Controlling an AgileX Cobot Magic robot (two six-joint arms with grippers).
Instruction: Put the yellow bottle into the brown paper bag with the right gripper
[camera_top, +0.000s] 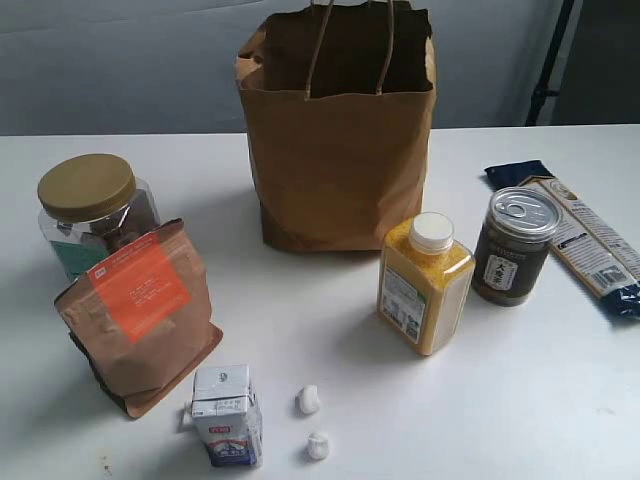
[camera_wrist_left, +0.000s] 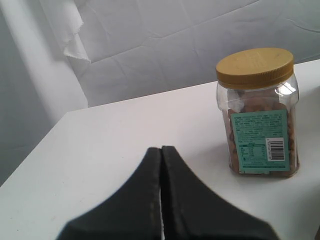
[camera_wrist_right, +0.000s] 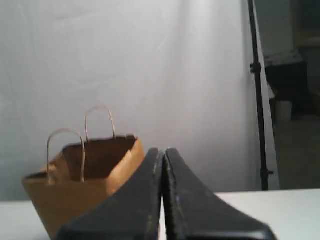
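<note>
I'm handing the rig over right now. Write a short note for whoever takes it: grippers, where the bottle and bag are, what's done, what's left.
Left gripper: shut, empty, pointing toward the gold-lidded jar.
Right gripper: shut, empty, facing the brown paper bag, not at the bottle.
Yellow bottle: upright on the table, in front of the bag's right corner, beside the dark can.
Bag: upright, top open.
Done: nothing yet.
Left: open the right gripper, grasp the bottle, lift it, lower it into the bag.
</note>
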